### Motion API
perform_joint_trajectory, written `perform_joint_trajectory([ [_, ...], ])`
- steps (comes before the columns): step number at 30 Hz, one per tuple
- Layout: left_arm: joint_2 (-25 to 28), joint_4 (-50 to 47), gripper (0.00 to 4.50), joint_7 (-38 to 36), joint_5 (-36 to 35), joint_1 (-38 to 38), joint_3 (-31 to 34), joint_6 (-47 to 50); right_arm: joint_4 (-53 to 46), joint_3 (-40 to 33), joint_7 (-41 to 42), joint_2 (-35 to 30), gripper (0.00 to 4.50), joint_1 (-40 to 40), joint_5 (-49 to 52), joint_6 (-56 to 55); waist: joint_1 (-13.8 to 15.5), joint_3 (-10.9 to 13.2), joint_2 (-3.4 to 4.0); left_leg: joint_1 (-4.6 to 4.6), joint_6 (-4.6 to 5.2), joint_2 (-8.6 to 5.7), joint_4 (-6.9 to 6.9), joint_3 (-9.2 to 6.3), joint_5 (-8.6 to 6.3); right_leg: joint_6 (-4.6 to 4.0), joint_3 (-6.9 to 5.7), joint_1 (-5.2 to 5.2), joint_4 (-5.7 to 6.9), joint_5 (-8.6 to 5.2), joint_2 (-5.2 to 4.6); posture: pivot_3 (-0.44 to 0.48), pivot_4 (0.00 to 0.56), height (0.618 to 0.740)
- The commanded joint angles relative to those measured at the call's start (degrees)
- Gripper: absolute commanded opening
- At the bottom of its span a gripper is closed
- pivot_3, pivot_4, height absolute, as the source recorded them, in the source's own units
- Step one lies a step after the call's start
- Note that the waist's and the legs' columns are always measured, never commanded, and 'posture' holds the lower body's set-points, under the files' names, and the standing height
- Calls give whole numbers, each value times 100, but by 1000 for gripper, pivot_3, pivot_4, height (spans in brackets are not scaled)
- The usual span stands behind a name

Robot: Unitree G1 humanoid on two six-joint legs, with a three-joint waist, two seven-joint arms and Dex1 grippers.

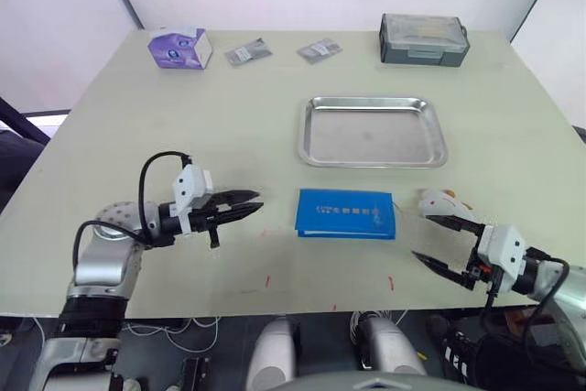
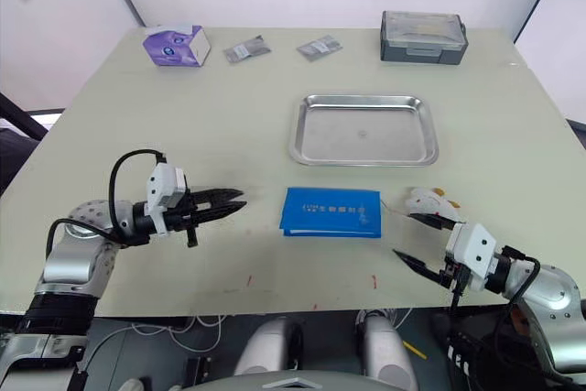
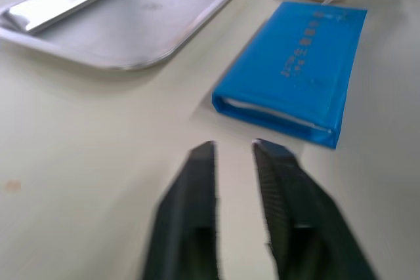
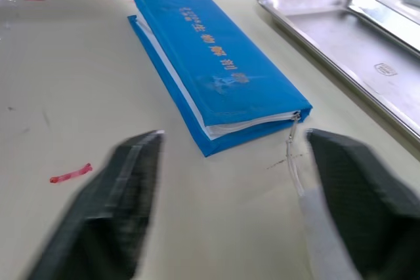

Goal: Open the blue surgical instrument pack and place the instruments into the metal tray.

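Both grippers hover low over the table's near edge: the left gripper (image 1: pixel 245 205) with fingers barely parted, the right gripper (image 1: pixel 438 242) spread wide. Between them lies the closed blue surgical instrument pack (image 1: pixel 346 213), just in front of the metal tray (image 1: pixel 373 132).

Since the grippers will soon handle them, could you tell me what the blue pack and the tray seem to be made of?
The blue surgical instrument pack looks like thin, smooth plastic-coated fabric or film: slight sheen, a soft folded edge, a white lining at its open side. The metal tray looks like polished stainless steel: silvery, with a bright rim and dull reflections.
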Motion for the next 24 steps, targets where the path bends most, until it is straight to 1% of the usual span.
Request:
perform_joint_trajectory([
  [1, 157, -239, 2995, -92, -179, -60, 209, 61, 128, -48, 48, 35, 4500, -62, 5, -400, 6, 0, 0, -1, 0, 0, -1, -1, 0, 0, -1, 0, 0, 0, 0, 0, 150, 731],
  [2, 171, -260, 3496, -108, -196, -57, 224, 69, 206, -39, 71, 38, 4500, -84, -28, -497, 8, 0, 0, 0, 0, 0, -1, 0, 0, 0, 0, 0, -1, 0, 0, 0, 150, 731],
  [3, 187, -301, 3786, -143, -227, -48, 240, 82, 276, -29, 89, 35, 4500, -109, -53, -575, 10, 0, 0, -1, 0, 0, -1, 1, 0, 0, 0, 0, -1, 0, -1, 0, 150, 731],
  [4, 202, -347, 4168, -180, -257, -38, 252, 93, 348, -14, 106, 25, 4500, -144, -83, -659, 12, 0, 0, -1, 0, 0, 0, 2, 0, 0, 0, 0, -2, 0, -1, 0, 150, 731],
  [5, 214, -386, 4416, -219, -278, -40, 254, 83, 429, -1, 118, 18, 4500, -199, -117, -751, 12, 1, 0, -1, 0, -1, 0, 3, 0, 0, 1, 0, -2, 0, -2, 0, 150, 731],
  [8, 243, -573, 4416, -393, -478, -32, 269, 144, 740, 58, 138, 12, 4500, -489, -342, -1195, 11, 1, 0, -1, 0, -1, 0, 3, 0, 0, 1, 0, -2, 0, -2, 0, 150, 731],
  [13, 399, -980, 4416, -967, -807, 136, 111, 329, 1445, 349, 188, -52, 4500, -1063, -896, -2166, -2, 3, 0, 1, 0, 0, 0, 6, 0, 0, 6, -1, 0, 0, 0, 0, 150, 731],
  [15, 422, -1003, 4416, -1085, -805, 125, 66, 309, 1628, 451, 200, -75, 4500, -1208, -1019, -2447, 4, 5, 2, 2, 0, 0, 0, 6, 0, 0, 6, -1, 0, 0, 0, 0, 150, 731],
  [19, 423, -1012, 4416, -1361, -759, -27, -88, 226, 2132, 850, 212, -198, 4500, -1885, -1556, -3296, 3, 7, 5, 2, 0, 0, 1, 7, 0, -1, 6, -1, 1, 0, 0, 0, 150, 731],
  [24, 407, -1013, 4416, -1509, -718, -169, -220, 161, 2600, 1234, 174, -249, 4500, -2466, -1799, -3818, 2, 7, 5, 1, 0, 0, 1, 6, 0, -1, 6, -2, 0, 0, 1, 0, 150, 731],
])
